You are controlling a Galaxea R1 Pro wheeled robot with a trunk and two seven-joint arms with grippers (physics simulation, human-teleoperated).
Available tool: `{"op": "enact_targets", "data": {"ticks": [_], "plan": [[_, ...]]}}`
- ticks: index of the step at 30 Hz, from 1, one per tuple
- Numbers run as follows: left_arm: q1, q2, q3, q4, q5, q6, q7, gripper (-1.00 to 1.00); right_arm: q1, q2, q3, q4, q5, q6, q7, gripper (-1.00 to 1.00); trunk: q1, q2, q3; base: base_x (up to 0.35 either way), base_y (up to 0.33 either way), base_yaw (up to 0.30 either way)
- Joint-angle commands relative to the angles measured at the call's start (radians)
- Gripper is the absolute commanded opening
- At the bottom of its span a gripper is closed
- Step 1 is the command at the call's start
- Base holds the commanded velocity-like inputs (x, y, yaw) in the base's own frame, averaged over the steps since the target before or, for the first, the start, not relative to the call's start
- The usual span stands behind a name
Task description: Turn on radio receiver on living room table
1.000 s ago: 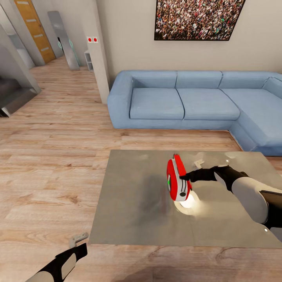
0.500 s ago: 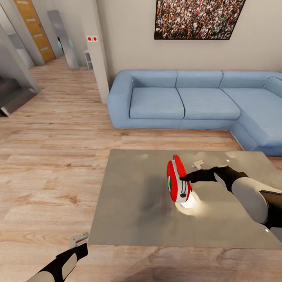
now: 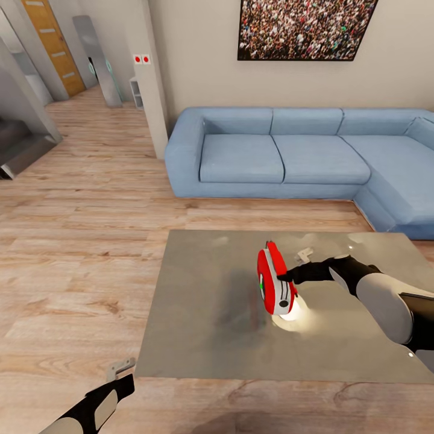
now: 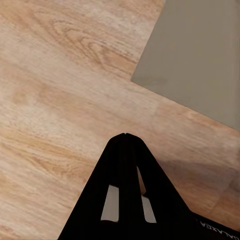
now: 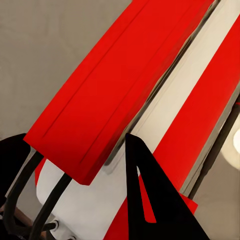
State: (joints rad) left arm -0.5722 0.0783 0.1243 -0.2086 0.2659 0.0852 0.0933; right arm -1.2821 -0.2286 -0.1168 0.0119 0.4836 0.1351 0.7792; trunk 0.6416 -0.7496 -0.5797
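**Holding the radio above the table**

Counting what shows: one radio (image 3: 275, 288), one table (image 3: 199, 325), one sofa (image 3: 289, 157), one picture (image 3: 304, 29) and two grippers.

The table is a low rectangle with a glossy grey top that mirrors a bright spot of light just beside the radio's base. It stands on a light wood plank floor (image 3: 78, 241). Beyond it the blue corner sofa runs along a beige wall, and the picture of a crowd hangs above the sofa. A white pillar (image 3: 150, 78) with two red dots stands off the sofa's left end, and a corridor with an orange-brown door (image 3: 53, 45) opens behind it.

The radio is held in the air above the table, tilted slightly with its narrow top edge up. It is red with white trim; a green light and a small dark dial show on the face that looks toward the head camera.

The right gripper (image 3: 288, 276) reaches in from the right, holding the radio by its right side near the top. In the right wrist view the radio (image 5: 125, 85) sits very close, red panels with a white strip between them and a thin dark handle (image 5: 35, 200) at one end; one black finger (image 5: 150, 200) lies against the red body. This gripper is closed on the radio.

The left gripper (image 3: 120, 369) hangs over the floor just off the table's near left corner. In the left wrist view its fingers (image 4: 125, 150) are pressed together into one point, grasping nothing, above the planks with the table's corner (image 4: 200, 60) nearby.
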Motion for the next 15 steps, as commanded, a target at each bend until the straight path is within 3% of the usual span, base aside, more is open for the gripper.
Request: {"op": "enact_targets", "data": {"ticks": [1,15], "plan": [[0.0,0.0,0.0,0.0,0.0,0.0,0.0,-1.0,0.0,0.0,-0.011,0.0,-0.004,0.0,0.0,-1.0,0.004,-0.007,-0.003,0.0,0.0,0.0],[0.0,-0.003,0.0,0.0,-0.002,-0.001,0.0,-1.0,0.0,0.0,-0.011,0.007,-0.003,-0.005,0.0,-1.0,0.058,-0.105,-0.047,0.0,0.0,0.0]]}}
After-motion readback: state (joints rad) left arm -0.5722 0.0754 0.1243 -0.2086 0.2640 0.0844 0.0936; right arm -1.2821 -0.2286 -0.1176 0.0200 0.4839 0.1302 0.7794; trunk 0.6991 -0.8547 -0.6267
